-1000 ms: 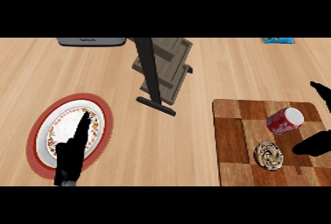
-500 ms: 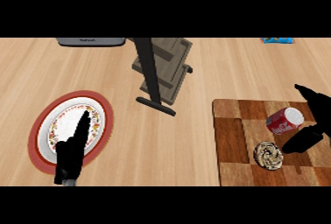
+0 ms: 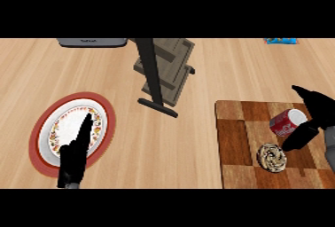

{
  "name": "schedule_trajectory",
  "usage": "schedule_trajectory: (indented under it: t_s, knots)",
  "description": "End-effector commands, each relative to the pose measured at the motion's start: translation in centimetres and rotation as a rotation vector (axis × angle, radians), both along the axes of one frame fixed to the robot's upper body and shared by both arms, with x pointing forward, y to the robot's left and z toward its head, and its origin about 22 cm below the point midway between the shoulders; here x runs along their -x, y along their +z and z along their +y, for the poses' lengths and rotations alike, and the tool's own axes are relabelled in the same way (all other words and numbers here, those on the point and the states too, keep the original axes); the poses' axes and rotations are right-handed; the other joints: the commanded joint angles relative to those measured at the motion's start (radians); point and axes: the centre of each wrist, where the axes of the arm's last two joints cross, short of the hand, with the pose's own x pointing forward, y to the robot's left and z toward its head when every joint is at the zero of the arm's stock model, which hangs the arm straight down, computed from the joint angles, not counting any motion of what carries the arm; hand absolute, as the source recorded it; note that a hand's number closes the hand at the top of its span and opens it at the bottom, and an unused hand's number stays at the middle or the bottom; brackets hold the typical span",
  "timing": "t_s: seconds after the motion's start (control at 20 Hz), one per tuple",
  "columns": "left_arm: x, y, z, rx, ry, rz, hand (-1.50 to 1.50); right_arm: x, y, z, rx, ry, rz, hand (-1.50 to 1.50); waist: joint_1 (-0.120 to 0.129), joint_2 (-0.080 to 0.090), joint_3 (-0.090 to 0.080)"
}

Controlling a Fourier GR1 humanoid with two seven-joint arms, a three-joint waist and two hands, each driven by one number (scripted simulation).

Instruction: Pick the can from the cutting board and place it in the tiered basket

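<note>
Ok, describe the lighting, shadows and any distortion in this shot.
Head view: light falls evenly on the counter, with no glare and no clear cast shadows; the black left hand and right hand read as flat silhouettes; the round plate looks stretched taller than wide; the right hand is cut by the right edge.

Our left hand (image 3: pixel 73 153) shows low on the left side. It comes up from the bottom edge, and its fingers (image 3: pixel 83 126) are straight and close together, pointing up and away from us. It holds nothing. Our right hand (image 3: pixel 319 111) comes in at the right edge. Its fingers (image 3: pixel 306 94) reach up and to the left, and its thumb (image 3: pixel 297 138) sticks out lower down, with a wide gap between them. A bit of our grey right forearm (image 3: pixel 329 148) shows at the edge below it.
</note>
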Motion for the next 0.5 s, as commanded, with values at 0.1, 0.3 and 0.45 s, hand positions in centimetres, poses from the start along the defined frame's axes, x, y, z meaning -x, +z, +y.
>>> schedule_trajectory:
  t_s: [0.1,0.3,0.45]
  knots:
    - [1.5,-0.5,0.6,0.011,-0.002,0.049,0.0,-0.3,-2.1,-1.7,0.011,-0.025,0.08,-1.5,0.0,0.004,-0.005]
    - [0.0,-0.3,0.4,0.013,0.005,0.038,0.0,-1.0,-2.2,0.3,0.007,-0.03,0.136,-1.5,-0.002,0.004,-0.005]
    - [-0.3,-0.9,-0.8,0.005,0.014,0.045,0.0,0.7,-5.1,0.4,-0.005,-0.042,0.14,-1.5,-0.006,0.004,-0.005]
